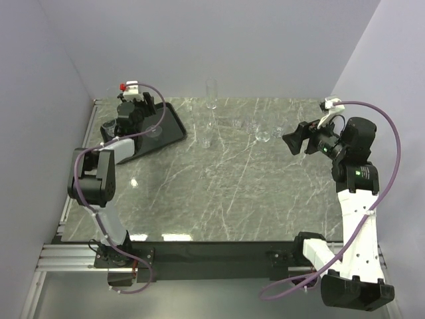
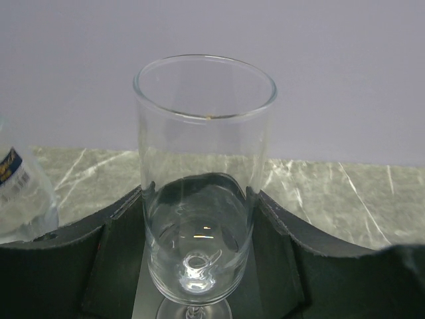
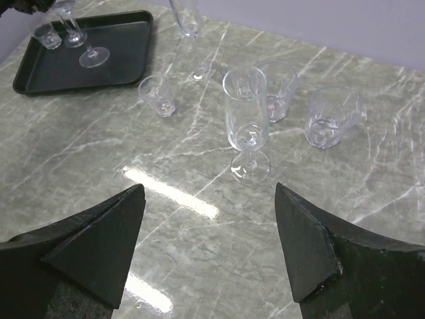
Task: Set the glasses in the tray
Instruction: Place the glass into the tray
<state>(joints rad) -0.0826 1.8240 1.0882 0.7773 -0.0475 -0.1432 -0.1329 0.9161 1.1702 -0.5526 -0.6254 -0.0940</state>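
While the left gripper [image 2: 199, 206] clasps a stemmed wine glass [image 2: 206, 133] above the tray [image 3: 123, 66], the right gripper [image 3: 210, 193] gapes empty, well right of it.

- Grey-green marbled table [image 1: 232, 193], white-veined and glossy, with light glare on it.
- Black tray [image 3: 126, 53] lies flat at the far left corner.
- Stemmed wine glass [image 3: 247, 129] stands upright on the bare top.
- Straight tumbler [image 3: 279, 90] and rounder tumbler [image 3: 330, 118] stand just beside the wine glass.
- Small shot glass [image 3: 157, 95] stands between the wine glass and the tray.
- Tall flute [image 3: 188, 20] stands upright, near the shot glass.
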